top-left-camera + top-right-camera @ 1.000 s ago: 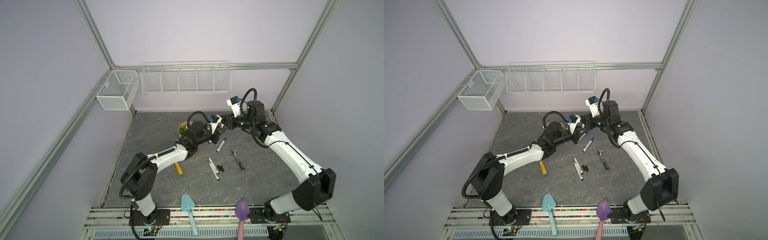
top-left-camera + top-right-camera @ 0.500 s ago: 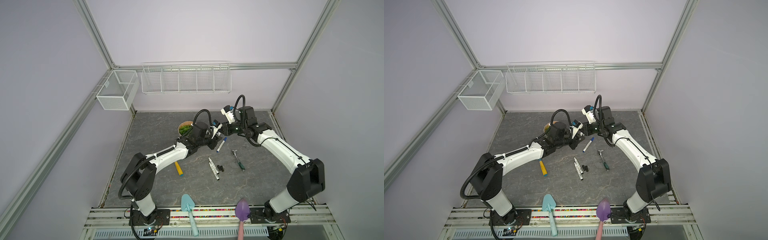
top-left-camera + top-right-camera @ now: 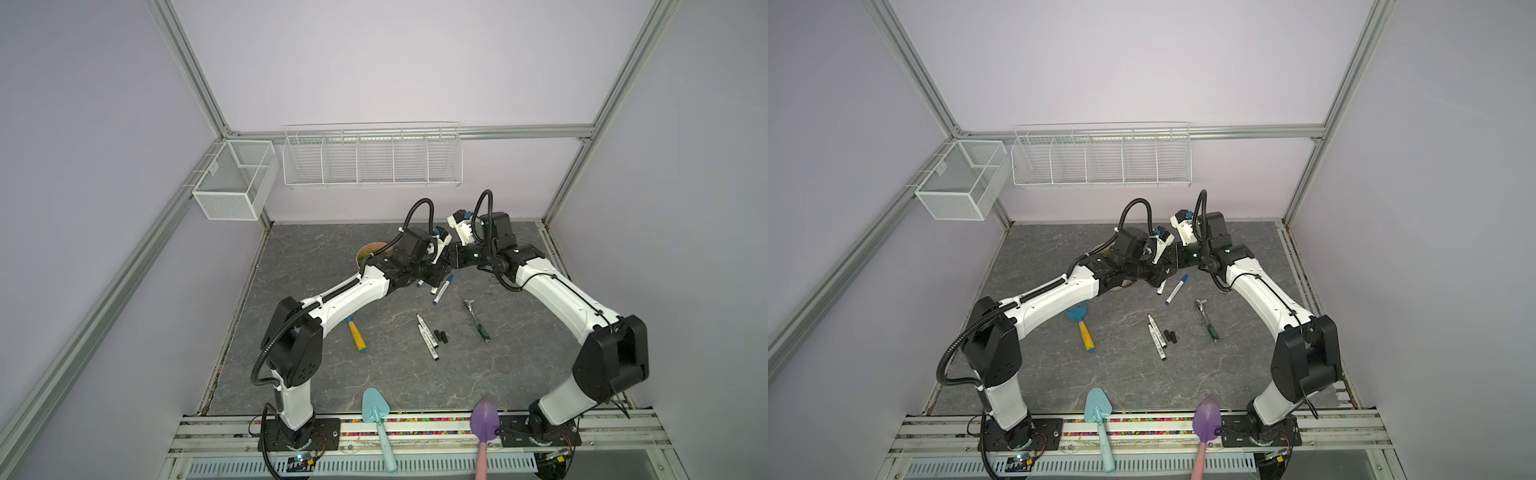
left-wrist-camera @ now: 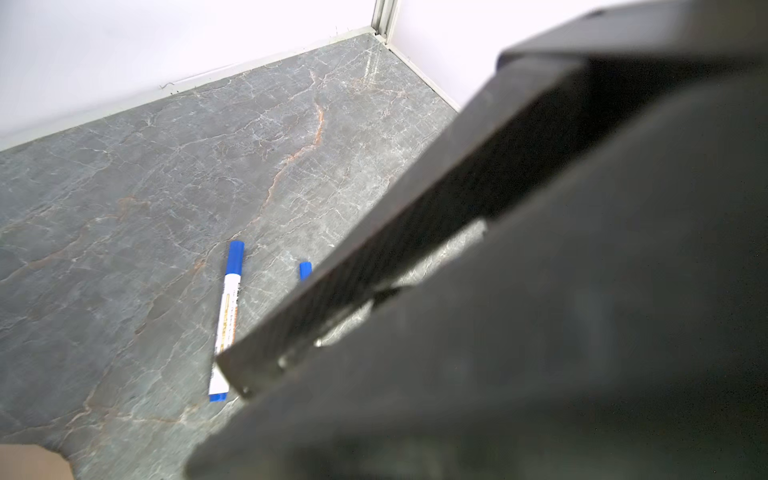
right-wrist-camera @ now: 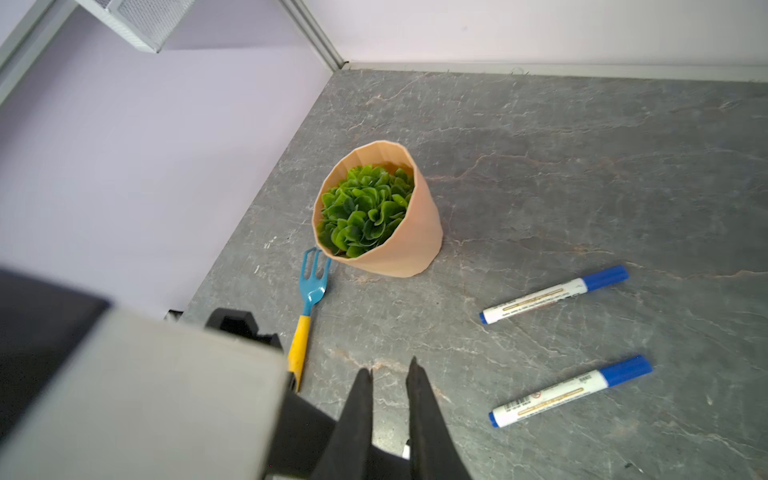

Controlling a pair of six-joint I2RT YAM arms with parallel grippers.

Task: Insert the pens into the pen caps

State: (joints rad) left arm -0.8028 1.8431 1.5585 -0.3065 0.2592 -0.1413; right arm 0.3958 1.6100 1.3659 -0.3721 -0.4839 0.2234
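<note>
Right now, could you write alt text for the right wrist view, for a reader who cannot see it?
Two blue-capped pens lie on a grey table near a tan plant pot and a blue garden fork. In the foreground, the right gripper is open.

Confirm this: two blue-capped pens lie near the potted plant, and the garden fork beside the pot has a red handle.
Wrong handle colour: the garden fork has a yellow handle, as the right wrist view shows. The rest holds.

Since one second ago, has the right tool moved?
Yes. In both top views the right tool came down, away from the long basket, toward the blue pen.
</note>
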